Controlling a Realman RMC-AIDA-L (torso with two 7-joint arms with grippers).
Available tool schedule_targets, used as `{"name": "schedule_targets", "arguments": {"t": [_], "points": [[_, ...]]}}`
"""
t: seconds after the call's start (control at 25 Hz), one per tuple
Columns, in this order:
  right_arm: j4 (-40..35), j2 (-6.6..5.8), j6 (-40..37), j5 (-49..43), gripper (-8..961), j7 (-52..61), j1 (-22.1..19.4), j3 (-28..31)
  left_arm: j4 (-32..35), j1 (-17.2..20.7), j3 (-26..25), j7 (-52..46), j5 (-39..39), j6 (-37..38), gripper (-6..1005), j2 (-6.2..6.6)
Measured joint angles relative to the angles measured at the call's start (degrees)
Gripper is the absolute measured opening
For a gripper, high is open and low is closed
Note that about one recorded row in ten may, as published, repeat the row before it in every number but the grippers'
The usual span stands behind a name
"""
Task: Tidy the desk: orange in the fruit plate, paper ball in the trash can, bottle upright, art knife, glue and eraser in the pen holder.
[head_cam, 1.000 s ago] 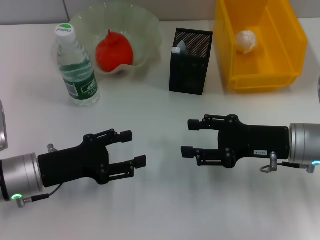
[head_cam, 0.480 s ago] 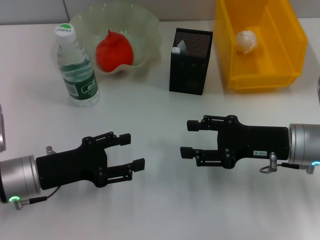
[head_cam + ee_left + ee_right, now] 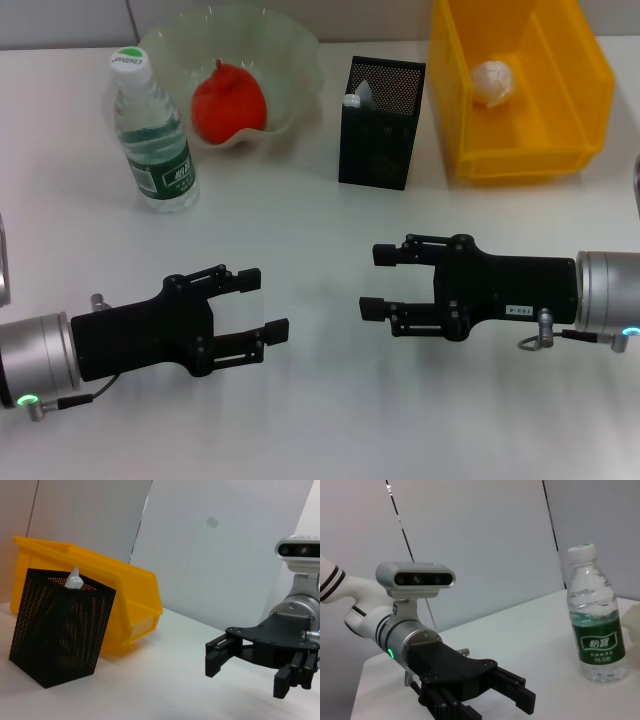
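The left gripper [image 3: 262, 302] and the right gripper [image 3: 383, 281] both hover low over the table [image 3: 320, 420], fingers spread apart and holding nothing, tips facing each other.

Ahead of the left gripper, well apart, the bottle [image 3: 152, 130] stands upright; beyond it the orange [image 3: 229, 102] lies in the fruit plate [image 3: 290, 45]. Ahead of the right gripper stands the pen holder [image 3: 379, 123], with a pale tip showing over its rim (which tool it is cannot be told). Further out is the trash can [image 3: 530, 140], the paper ball [image 3: 492, 81] inside it.

If the bottle needed handling, it looks light, smooth and a little slippery; the labelled middle is probably the safest place to hold. The orange is firm and round, so it may roll.

Compared with one second ago, the left gripper has drawn back slightly toward the robot. The right gripper has shifted only a little, and the objects have not moved.
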Motion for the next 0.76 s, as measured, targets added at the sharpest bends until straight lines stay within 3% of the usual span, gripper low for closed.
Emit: {"name": "schedule_targets", "arguments": {"t": [0.76], "points": [[0.2,0.00,0.2,-0.1,726,0.0,0.0,0.0,0.2,0.2,-0.6,-0.1,0.0,0.3,793,-0.09]]}}
